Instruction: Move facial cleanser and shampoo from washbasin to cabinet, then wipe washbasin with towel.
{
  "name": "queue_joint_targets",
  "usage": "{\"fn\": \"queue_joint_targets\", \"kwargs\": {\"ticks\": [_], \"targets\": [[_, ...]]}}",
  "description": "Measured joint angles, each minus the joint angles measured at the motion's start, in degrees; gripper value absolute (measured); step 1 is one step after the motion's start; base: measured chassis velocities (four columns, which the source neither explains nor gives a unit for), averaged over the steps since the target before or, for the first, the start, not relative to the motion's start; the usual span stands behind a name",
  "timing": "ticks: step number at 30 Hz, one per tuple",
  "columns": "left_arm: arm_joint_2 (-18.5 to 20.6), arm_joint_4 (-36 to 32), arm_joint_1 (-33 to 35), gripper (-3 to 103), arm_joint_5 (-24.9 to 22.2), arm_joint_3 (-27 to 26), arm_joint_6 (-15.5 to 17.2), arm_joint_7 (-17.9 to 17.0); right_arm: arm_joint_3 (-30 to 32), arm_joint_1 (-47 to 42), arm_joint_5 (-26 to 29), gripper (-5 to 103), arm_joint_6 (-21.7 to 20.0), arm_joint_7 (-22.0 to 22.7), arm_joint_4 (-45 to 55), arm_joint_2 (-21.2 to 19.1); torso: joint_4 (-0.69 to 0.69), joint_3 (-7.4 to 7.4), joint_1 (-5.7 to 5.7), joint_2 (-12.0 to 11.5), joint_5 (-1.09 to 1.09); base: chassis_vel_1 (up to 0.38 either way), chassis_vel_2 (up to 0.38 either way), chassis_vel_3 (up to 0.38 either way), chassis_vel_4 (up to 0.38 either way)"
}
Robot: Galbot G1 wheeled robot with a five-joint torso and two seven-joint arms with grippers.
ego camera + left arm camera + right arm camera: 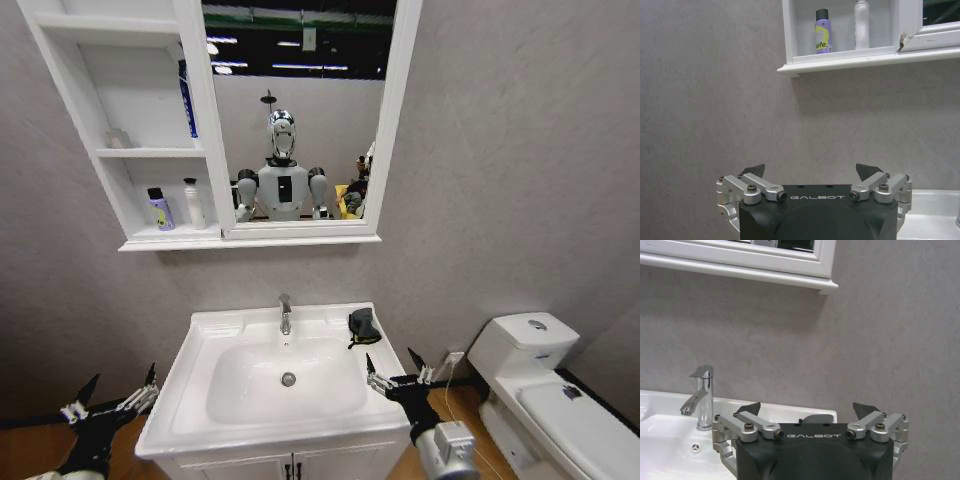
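Right hand (392, 369) spread, empty, hovering over front-right corner of washbasin (200, 400), fingertips aimed toward the wall. Towel (363, 325) bunched on the back-right rim ledge, beyond the right hand, not touching it. Chrome tap (285, 314) at centre back, drain (288, 379) in the bowl.

Left hand (112, 392) also spread and empty, low, off the washbasin's left edge, clear of it.

Cabinet (250, 240) on the wall above: purple bottle (159, 209) and white bottle (193, 202) upright side by side in the bottom compartment, apart from each other. Blue tube-like item (187, 98) leaning in the middle compartment, can't tell what.

Progress: nothing but the towel on the basin rim, so move-to-cabinet part looks done, assuming those two are the cleanser and shampoo (labels unreadable). Left: grab towel, wipe basin. Towel not yet gripped.
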Motion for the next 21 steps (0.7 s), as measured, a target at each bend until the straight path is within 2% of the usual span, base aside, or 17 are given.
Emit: {"fn": "queue_joint_targets", "kwargs": {"ticks": [10,21], "targets": [[0.0,0.0,0.0,100,0.0,0.0,0.0,0.0,-0.1,0.8,0.7,100,0.4,0.0,-0.7,-0.6,0.00,-0.02,-0.06,0.0,0.00,0.178,-0.194,-0.188,0.181],[0.0,0.0,0.0,100,0.0,0.0,0.0,0.0,-1.4,1.7,1.4,100,0.1,-0.6,-1.5,-1.2,-0.02,0.00,-0.03,0.0,0.03,0.311,-0.306,-0.305,0.289]]}}
